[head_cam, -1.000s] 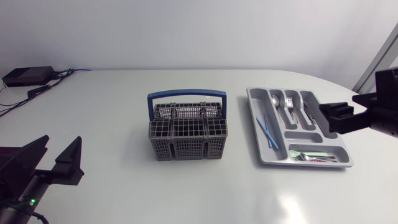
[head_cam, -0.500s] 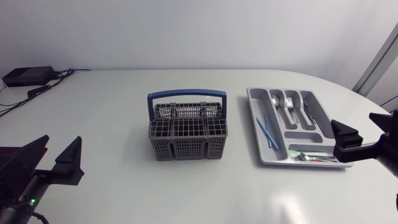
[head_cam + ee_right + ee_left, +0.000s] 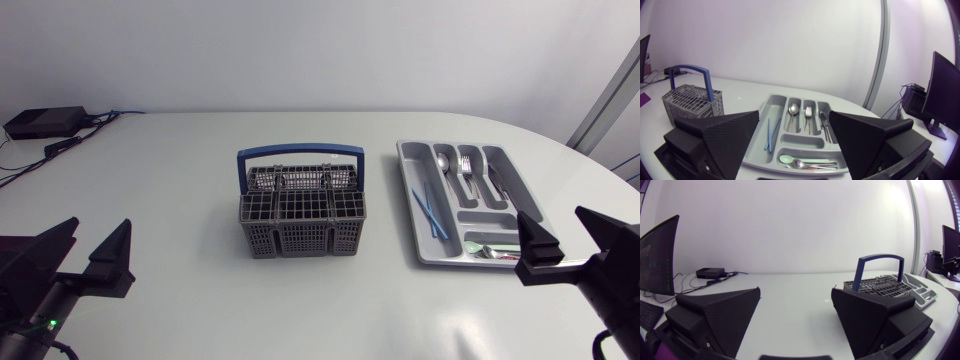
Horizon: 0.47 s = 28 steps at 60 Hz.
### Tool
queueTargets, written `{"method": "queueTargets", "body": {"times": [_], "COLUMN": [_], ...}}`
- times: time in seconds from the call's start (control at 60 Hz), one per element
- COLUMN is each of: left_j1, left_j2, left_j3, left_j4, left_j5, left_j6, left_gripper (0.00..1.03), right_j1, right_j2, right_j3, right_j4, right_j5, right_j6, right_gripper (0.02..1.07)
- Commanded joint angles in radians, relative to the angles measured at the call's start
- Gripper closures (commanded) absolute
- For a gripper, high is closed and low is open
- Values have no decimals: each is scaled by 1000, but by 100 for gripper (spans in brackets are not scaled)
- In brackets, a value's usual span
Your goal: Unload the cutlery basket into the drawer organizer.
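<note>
One grey basket [image 3: 302, 215], cutlery [image 3: 467, 168] in organizer [image 3: 406, 162]

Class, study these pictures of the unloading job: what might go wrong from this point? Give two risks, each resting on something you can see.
1. The right gripper, open, appears close to the near corner of the organizer; a careless move might shove it and shift the cutlery inside.
2. The basket has a grid top that hides its compartments, so a leftover piece might be missed.
</note>
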Motion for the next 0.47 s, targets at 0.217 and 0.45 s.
{"method": "queueTargets", "body": {"times": [0.217, 0.45], "left_j1": [-5, -5], "left_j2": [-6, -6], "left_j3": [-19, -19], "left_j4": [3, 3], "left_j5": [-9, -9], "left_j6": [-25, -25], "left_gripper": [5, 5], "right_j1": [29, 29], "right_j2": [-147, -147], "right_j3": [-170, -170], "right_j4": [106, 106], "right_j5": [-1, -1], "right_j6": [114, 114], "right_gripper": [6, 6]}}
